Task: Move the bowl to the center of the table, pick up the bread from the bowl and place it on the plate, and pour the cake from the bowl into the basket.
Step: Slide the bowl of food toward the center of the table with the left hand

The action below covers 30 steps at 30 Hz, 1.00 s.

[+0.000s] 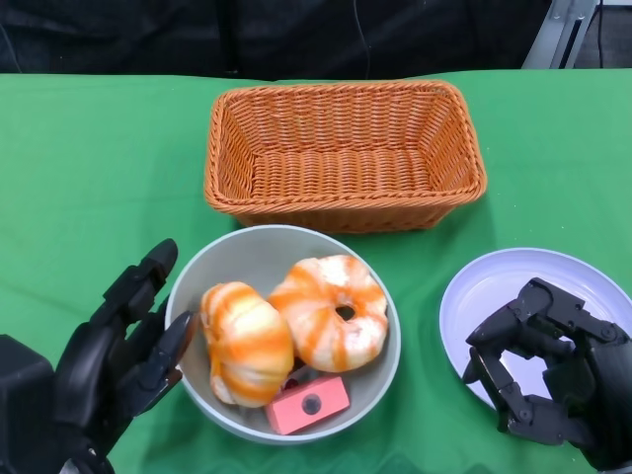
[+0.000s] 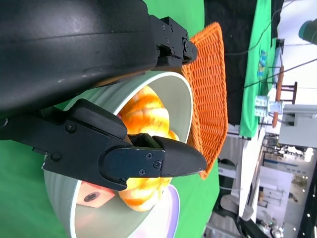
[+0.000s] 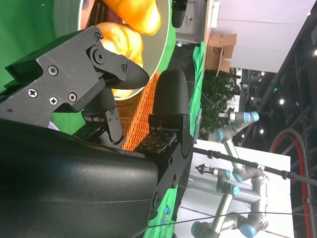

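Observation:
A grey bowl (image 1: pixel 247 237) sits near the table's front middle. It holds a ring-shaped orange-and-white bread (image 1: pixel 331 311), a round striped bread (image 1: pixel 247 341) and a pink cake block (image 1: pixel 308 403). My left hand (image 1: pixel 118 355) lies beside the bowl's left rim with its fingers spread. Its thumb tip is at the rim and it holds nothing. Over the white plate (image 1: pixel 494 286) at the front right hovers my right hand (image 1: pixel 553 365), fingers half curled with a gap and nothing in them. The left wrist view shows the bowl (image 2: pixel 173 94), bread (image 2: pixel 148 114) and cake (image 2: pixel 91 196) close up.
An empty orange wicker basket (image 1: pixel 346 148) stands just behind the bowl, also seen in the left wrist view as basket (image 2: pixel 208 84). Green cloth (image 1: pixel 89 178) covers the table. Background robot arms (image 3: pixel 237 124) appear in the right wrist view, away from the table.

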{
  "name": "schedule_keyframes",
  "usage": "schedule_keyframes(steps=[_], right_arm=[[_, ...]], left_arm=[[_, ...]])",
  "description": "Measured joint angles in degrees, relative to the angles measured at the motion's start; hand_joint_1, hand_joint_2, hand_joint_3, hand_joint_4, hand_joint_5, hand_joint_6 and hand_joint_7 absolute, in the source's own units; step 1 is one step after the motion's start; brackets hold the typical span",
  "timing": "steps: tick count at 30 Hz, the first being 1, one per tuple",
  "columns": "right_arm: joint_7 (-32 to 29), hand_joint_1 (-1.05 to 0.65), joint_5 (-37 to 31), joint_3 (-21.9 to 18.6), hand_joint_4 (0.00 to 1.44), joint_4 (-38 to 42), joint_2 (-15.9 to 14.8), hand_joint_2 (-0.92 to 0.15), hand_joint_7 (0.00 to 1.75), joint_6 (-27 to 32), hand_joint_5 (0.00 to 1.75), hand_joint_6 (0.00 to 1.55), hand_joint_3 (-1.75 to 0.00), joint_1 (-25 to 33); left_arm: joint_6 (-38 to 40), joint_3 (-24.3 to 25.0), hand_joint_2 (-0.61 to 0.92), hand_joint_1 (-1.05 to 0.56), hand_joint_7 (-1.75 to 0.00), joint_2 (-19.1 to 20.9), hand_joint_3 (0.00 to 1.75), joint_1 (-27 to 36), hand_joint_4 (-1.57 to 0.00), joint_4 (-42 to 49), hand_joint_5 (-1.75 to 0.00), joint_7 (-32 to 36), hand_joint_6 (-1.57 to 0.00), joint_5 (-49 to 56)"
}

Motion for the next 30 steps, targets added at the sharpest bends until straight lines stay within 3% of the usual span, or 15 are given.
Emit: schedule_keyframes(steps=[30], right_arm=[[-1.6,-0.14,-1.3,1.0,0.76,-0.8,0.7,-0.58,1.23,-0.3,1.47,0.69,-0.87,0.8]], left_arm=[[2.6,-4.6,0.92,-0.74,0.0,-0.6,0.41,0.6,-0.15,-0.6,0.0,-0.5,-0.1,0.5]])
